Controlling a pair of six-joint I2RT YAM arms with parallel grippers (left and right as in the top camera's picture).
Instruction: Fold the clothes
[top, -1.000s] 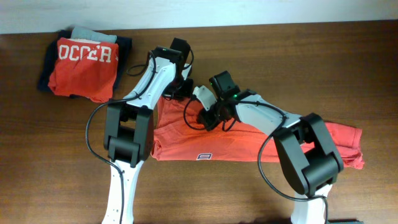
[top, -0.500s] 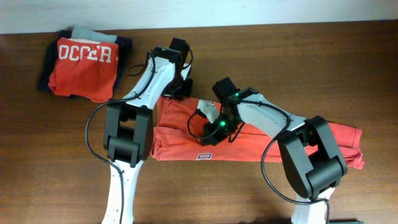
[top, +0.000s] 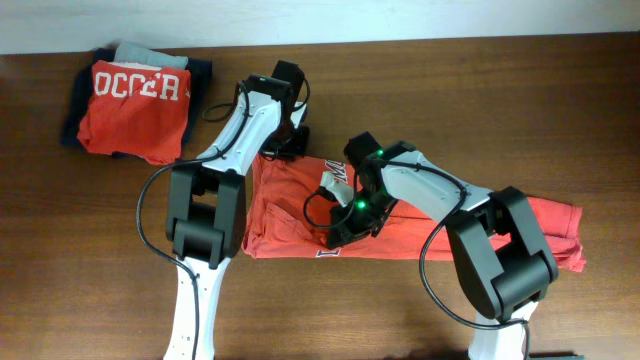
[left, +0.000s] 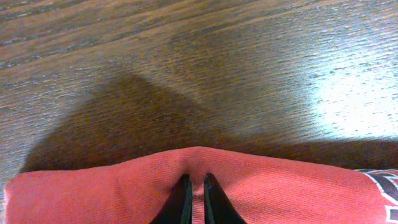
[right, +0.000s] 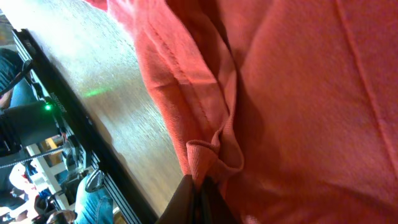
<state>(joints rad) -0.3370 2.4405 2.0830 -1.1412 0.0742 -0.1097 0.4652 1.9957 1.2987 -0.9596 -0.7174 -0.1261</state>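
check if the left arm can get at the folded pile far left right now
Probably not yet: the left arm has its jaws pinching the T-shirt edge. Once released, bare table to the pile looks free.

overhead looks down; wrist views hug the t-shirt.

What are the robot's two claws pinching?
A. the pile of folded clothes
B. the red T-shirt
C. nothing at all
B: the wrist views show the left gripper and the right gripper each shut on a fold of the red T-shirt.
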